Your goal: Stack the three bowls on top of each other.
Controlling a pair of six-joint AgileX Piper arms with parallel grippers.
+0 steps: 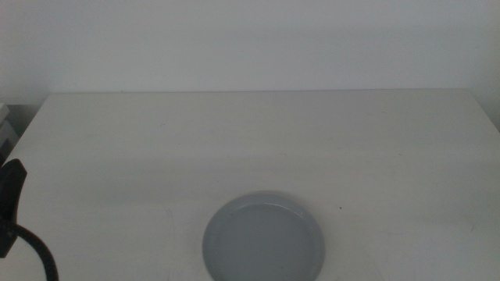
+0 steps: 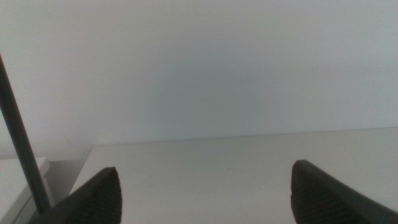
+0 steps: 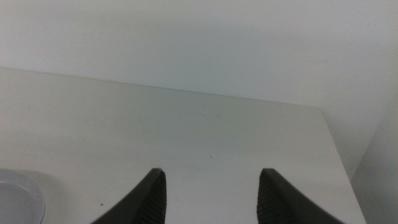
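Both grippers stand with their jaws spread apart and nothing between them. Seen from its own wrist camera, the left gripper [image 2: 205,186] points across the pale table [image 2: 236,155] toward a plain white wall, with a dark cable [image 2: 22,143] slanting past at one side. In the middle view only a dark part of the left arm [image 1: 11,204] shows at the picture's left edge, low down, with a black cable curving below it. The right gripper [image 3: 211,194] also looks over bare tabletop toward the wall and the table's far corner; a sliver of a pale dish rim [image 3: 18,196] shows at the edge of its view. The right arm itself does not appear in the middle view. One grey-blue bowl [image 1: 264,240] sits upright on the table near the bottom edge of the middle view, about centre, its near rim cut off by the frame. It is the only bowl visible there; whether others lie under it cannot be told.
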